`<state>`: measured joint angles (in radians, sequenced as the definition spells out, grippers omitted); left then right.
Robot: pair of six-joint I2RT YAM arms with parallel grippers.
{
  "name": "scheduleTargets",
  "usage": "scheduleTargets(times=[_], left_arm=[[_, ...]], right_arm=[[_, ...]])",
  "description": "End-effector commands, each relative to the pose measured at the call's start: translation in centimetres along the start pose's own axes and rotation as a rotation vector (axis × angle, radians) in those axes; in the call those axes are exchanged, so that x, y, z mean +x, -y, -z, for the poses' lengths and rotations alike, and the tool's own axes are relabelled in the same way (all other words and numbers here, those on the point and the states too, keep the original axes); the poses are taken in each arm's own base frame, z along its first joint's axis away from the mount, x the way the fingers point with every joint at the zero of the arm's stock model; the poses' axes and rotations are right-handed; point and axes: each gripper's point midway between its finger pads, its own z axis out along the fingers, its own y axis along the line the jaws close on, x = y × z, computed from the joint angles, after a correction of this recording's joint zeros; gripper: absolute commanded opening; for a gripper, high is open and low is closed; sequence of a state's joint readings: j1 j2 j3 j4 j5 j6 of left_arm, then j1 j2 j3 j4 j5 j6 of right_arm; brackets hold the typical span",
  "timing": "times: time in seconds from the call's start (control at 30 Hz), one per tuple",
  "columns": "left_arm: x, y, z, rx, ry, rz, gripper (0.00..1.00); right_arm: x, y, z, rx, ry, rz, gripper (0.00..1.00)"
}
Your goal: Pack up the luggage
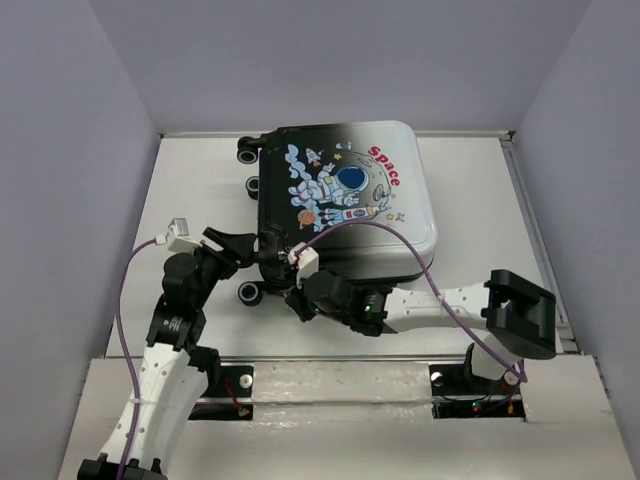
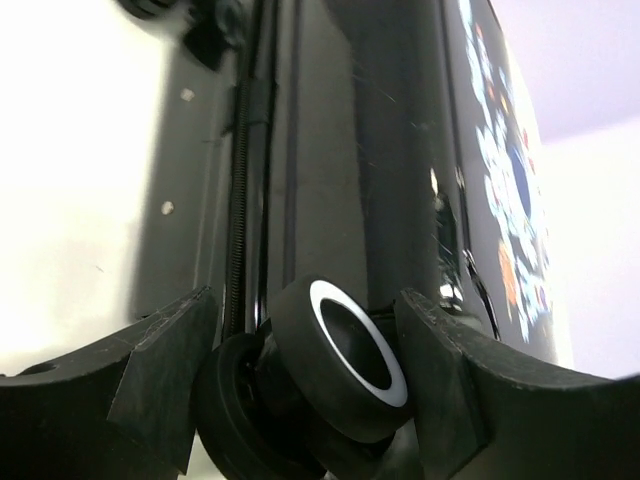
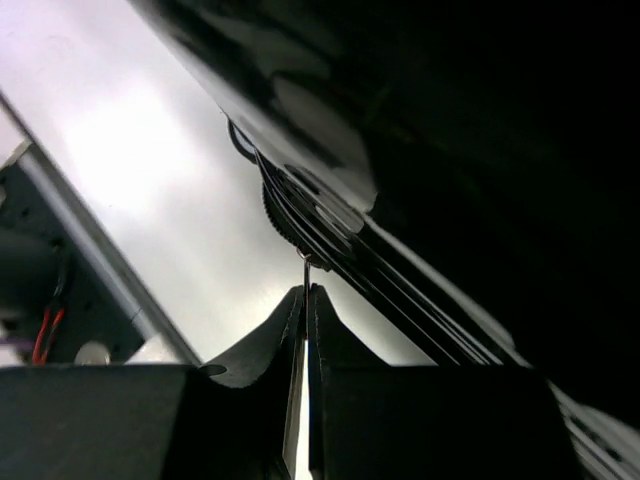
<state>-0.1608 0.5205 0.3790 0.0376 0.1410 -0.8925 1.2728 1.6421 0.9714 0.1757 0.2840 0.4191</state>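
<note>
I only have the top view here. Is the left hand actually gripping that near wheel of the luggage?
Observer: Clamped. The left wrist view shows the wheel gripped between the left hand's fingers.
Operator: And the right hand, hidden under its own wrist?
Observer: The right hand is shut, its tips pinching a thin zipper tab on the seam of the luggage.

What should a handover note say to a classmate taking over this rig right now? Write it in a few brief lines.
Left pincer: closed on a luggage wheel.
Right pincer: shut on a thin metal zipper pull at the luggage's near edge.
Luggage: lying flat on the table, astronaut print up.
Done: lid appears closed.
Left: probably running the zipper round; how far it is zipped cannot be told.
</note>
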Motion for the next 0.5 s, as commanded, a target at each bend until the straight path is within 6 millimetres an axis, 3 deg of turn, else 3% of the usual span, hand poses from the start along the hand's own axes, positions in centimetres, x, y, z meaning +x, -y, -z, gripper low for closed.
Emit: scheduleTargets(times=[0.0,0.03,0.1,0.17,0.23,0.33,0.37,0.43,0.47], left_arm=[[4.6,2.7,2.8,0.150,-0.233,-0.050,0.06],[4.8,3.2,3.2,0.172,-0.239,-0.050,0.06],[5.6,3.8,3.4,0.188,-0.256,-0.050,0.06],[6.0,4.8,3.2,0.210,-0.256,-0.032,0.06],[7.7,5.7,2.8,0.214,-0.293,-0.045,0.06],[9.3,8.7,2.4,0.268,-0.318,-0.068,0.06],[10.9,10.5,2.0,0.285,-0.352,-0.083,0.06],[13.3,12.2,1.3,0.305,-0.405,-0.111,0.06],[13.1,14.1,1.0,0.338,-0.402,-0.113,0.06]], right_arm=[[-3.2,1.0,2.7,-0.139,0.097,-0.111,0.07],[-4.3,3.6,3.5,-0.121,0.134,-0.139,0.07],[-5.6,5.8,4.6,-0.123,0.156,-0.131,0.07],[-5.9,6.3,5.5,-0.147,0.147,-0.114,0.07],[-6.6,7.3,6.7,-0.126,0.155,-0.089,0.07],[-5.9,7.7,7.8,-0.112,0.138,-0.064,0.07],[-5.2,8.0,8.4,-0.105,0.126,-0.063,0.07],[-4.0,8.7,8.9,-0.078,0.104,-0.068,0.07],[-3.9,8.8,9.4,-0.076,0.111,-0.073,0.07]])
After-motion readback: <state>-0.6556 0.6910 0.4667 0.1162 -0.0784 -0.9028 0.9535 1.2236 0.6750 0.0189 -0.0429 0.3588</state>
